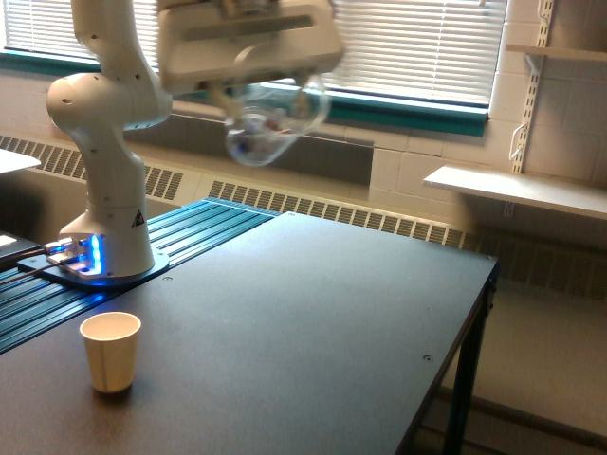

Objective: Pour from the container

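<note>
Gripper [267,95] grips the clear container [268,128] (reddish pieces inside, image blurred) high above the table [313,313]. Transit step; next, centre over the paper cup [111,352], then tilt.

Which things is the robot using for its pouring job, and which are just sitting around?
For the job:
- clear plastic cup with reddish-brown pieces inside
- gripper holding it up in the air
- paper cup, probably the target

Just there:
- dark table
- wall shelf
- window blinds
</note>
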